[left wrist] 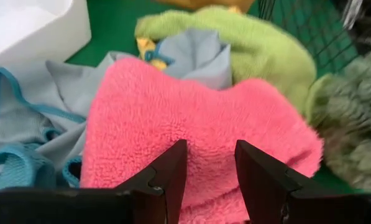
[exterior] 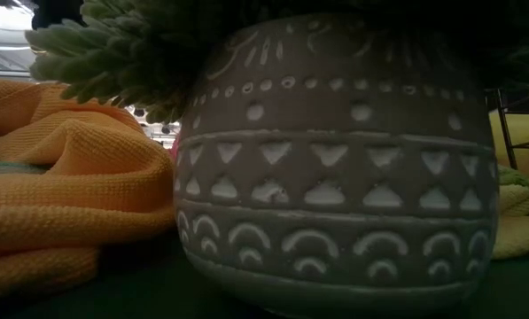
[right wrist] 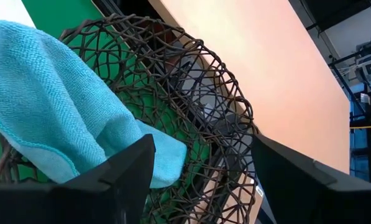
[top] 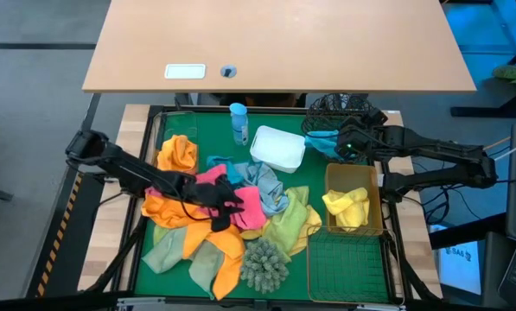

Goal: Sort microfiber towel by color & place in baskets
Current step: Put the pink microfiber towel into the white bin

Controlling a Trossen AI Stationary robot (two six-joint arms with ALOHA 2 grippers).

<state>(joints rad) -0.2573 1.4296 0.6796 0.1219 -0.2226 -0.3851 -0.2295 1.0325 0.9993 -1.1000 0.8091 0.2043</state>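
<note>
A pile of microfiber towels lies on the green mat: pink (top: 245,203), orange (top: 167,210), grey with teal edging (top: 262,180) and pale green (top: 292,220). My left gripper (top: 226,203) is low over the pink towel (left wrist: 191,106), its fingers a little apart. My right gripper (top: 342,142) is open and empty beside the round black mesh basket (top: 334,112), near its rim (right wrist: 191,68). A teal-blue towel (right wrist: 48,112) is draped in that basket. My left gripper (left wrist: 210,171) comes at the pink towel from above, one finger on either side of a patch of its fuzzy surface (left wrist: 210,134). I cannot tell whether the fingertips touch it. The towel lies flat on the pile.
A white tub (top: 277,147) and a small blue bottle (top: 238,121) stand at the back. A gold basket (top: 372,180) holds a yellow towel (top: 348,207), and a dark wire basket (top: 348,263) is in front of it. A shaggy clump in a patterned pot (exterior: 335,177) fills the low view.
</note>
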